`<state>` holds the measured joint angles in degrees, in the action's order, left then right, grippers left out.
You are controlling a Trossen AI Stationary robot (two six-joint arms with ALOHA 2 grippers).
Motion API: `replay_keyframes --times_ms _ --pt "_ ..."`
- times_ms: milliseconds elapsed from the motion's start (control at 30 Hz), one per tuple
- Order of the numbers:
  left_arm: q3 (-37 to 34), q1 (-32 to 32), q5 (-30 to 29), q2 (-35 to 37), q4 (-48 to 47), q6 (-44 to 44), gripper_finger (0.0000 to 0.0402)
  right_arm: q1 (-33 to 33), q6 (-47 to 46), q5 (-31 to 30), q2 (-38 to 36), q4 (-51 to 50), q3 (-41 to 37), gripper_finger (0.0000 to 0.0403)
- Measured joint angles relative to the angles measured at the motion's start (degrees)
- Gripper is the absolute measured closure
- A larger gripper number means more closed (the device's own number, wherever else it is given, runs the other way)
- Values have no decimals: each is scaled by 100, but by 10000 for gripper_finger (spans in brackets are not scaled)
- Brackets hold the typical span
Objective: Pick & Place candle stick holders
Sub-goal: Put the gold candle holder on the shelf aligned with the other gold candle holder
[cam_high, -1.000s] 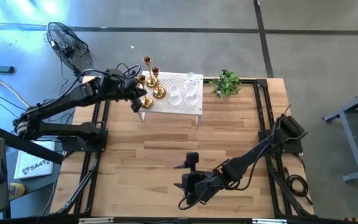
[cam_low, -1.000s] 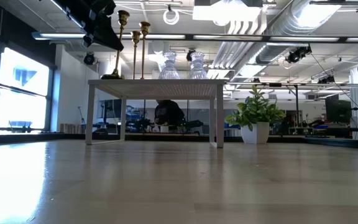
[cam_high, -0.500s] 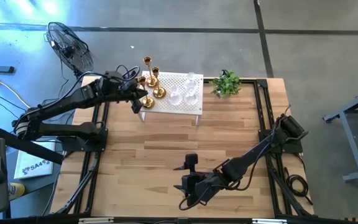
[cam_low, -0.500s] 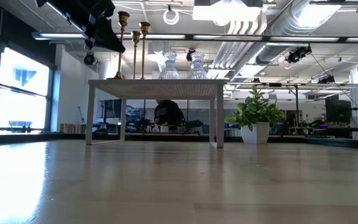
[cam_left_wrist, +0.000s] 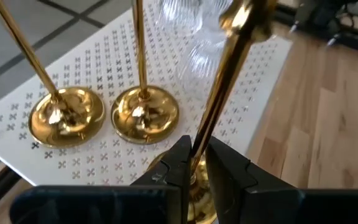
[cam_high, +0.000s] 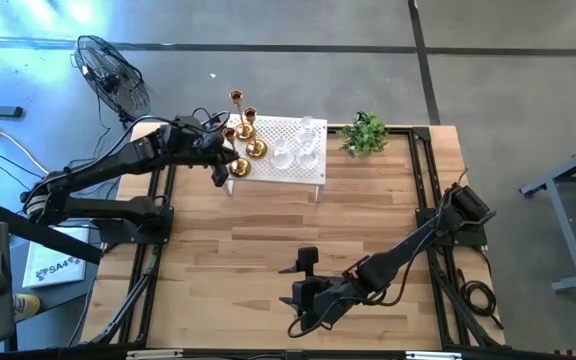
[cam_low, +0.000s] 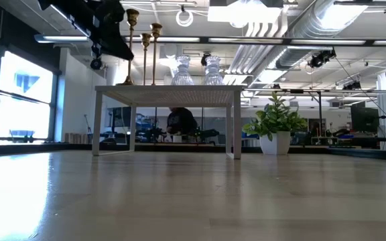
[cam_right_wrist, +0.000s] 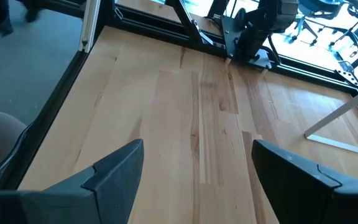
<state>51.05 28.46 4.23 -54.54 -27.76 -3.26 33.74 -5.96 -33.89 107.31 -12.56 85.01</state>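
- A small white perforated stand [cam_high: 278,160] sits at the far edge of the wooden table [cam_high: 268,240], left of centre, with a potted plant [cam_high: 365,133] just beside its right end.
- On the stand's left part two gold candle stick holders [cam_left_wrist: 67,115] stand upright with their round bases side by side, nearly touching; the wrist view shows both bases flat on the white top.
- Three clear glass holders [cam_high: 303,140] stand on the stand's right part, apart from the gold ones; in the low view two of them rise side by side at the middle of the top [cam_low: 196,70].
- The left gripper [cam_left_wrist: 194,163] is at the stand's left front corner, its fingers clamped on the slim stem of a third gold holder [cam_left_wrist: 229,62], low down near its base; the stem leans away from the fingers.
- That base rests on the stand.
- The right gripper [cam_high: 303,290] waits over the table's near edge, well apart from the stand, fingers spread wide over bare wood.
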Motion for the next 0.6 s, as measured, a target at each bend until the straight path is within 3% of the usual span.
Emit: replay_keyframes --times_ms 600 --pt "15 1 -75 2 -30 -9 351 0 -13 24 0 0 0 111"
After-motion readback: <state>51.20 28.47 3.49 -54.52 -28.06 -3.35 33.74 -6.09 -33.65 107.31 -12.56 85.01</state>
